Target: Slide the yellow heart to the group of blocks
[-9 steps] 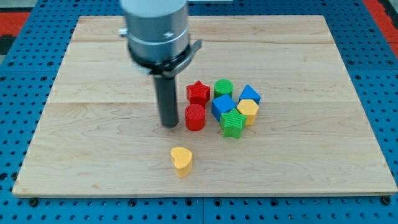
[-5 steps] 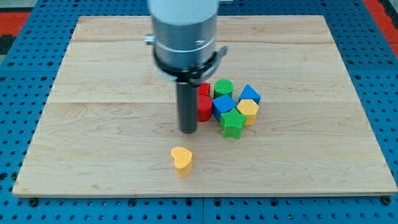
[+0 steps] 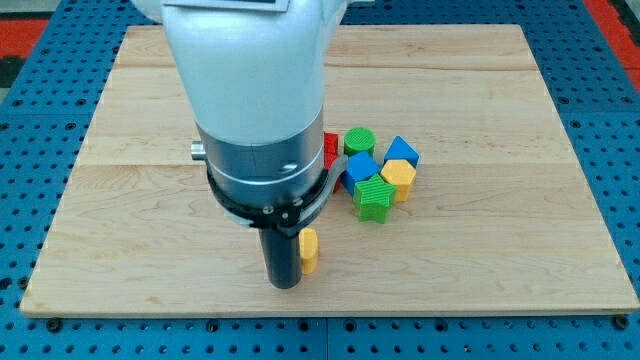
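Yellow heart (image 3: 309, 250) sits low on the board, near the view's bottom, a bit left of centre. We see only its right part; the rest is hidden behind our rod. It's well apart from the group of blocks up and to the view's right.

My tip (image 3: 284, 284) is on the board just to the view's left of the heart and slightly lower. Looks like touching or nearly so, but we can't tell contact for sure. No jaws here: the end effector is a plain dark rod, nothing pinched or held.

Our arm body (image 3: 250, 110) fills the view's upper left-centre and covers part of the group.

Group, w/ blocks packed close:
- red block (image 3: 330, 150), only a sliver shows at the arm's edge, shape can't be made out
- green cylinder (image 3: 360, 141) at top
- blue cube (image 3: 360, 168) below it
- green star (image 3: 374, 198) at the group's bottom
- yellow hexagon (image 3: 399, 176) on the view's right
- blue block (image 3: 402, 151) above the hexagon, wedge-like, shape not certain

All rest on the wooden board (image 3: 520, 230), which lies on a blue pegboard (image 3: 615, 100).
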Robot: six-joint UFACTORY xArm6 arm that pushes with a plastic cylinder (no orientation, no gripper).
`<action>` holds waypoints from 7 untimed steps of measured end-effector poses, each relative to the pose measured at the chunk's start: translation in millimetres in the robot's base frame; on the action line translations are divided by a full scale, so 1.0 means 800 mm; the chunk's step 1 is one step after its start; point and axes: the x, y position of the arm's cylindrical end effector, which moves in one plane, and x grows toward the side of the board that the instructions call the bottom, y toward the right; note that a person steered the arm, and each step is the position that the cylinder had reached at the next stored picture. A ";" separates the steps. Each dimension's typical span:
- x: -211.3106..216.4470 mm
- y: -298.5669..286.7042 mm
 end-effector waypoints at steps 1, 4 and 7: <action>-0.017 0.008; -0.074 0.049; -0.088 0.055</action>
